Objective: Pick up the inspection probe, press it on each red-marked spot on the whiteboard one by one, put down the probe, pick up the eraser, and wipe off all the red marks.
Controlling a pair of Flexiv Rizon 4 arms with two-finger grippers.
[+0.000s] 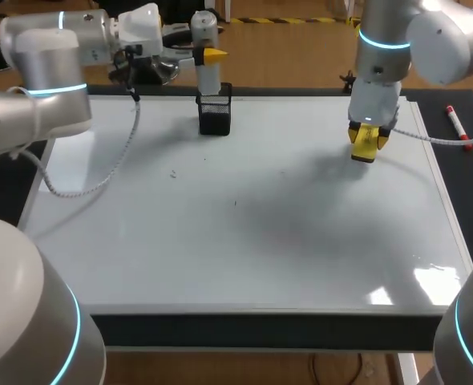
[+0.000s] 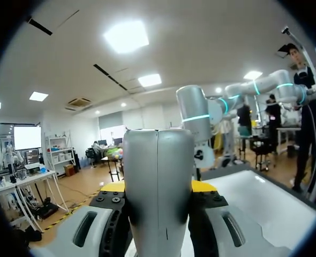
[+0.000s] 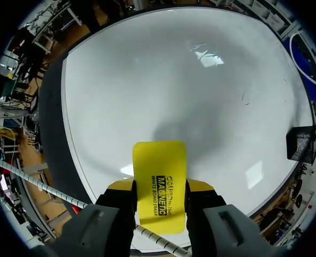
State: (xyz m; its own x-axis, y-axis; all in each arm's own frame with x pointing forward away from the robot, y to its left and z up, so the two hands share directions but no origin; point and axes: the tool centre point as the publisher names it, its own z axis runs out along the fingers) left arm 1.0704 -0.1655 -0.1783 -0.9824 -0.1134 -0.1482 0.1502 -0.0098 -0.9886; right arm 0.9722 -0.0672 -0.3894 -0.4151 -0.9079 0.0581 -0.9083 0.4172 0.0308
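The only writing I can make out is a block of black print on the yellow eraser (image 3: 159, 166), in the right wrist view (small lettering running along its length, which I won't read off). The probe (image 1: 207, 64) shows no label that I can see.

By my count there is one eraser, one probe, one black mesh holder (image 1: 215, 114), one red marker (image 1: 456, 123) and one whiteboard (image 1: 260, 241). The board has a few faint dark specks (image 1: 172, 172) on it.

My right gripper (image 3: 159, 187) is clamped on the eraser, with a yellow fingertip pressed against each long side. The fingers stand only as far apart as the eraser is wide. It hangs over the board's far right part. The eraser's face does not touch the surface.

My left gripper (image 2: 158, 188) grasps the probe, a pale grey-white cylinder that fills the gap between both fingers. It is held upright at the board's far edge, directly above the mesh holder. Its lower end is at the holder's rim, and I can't say whether it is inside.

The marker lies on the dark table just beside the board's right edge, apart from both arms.
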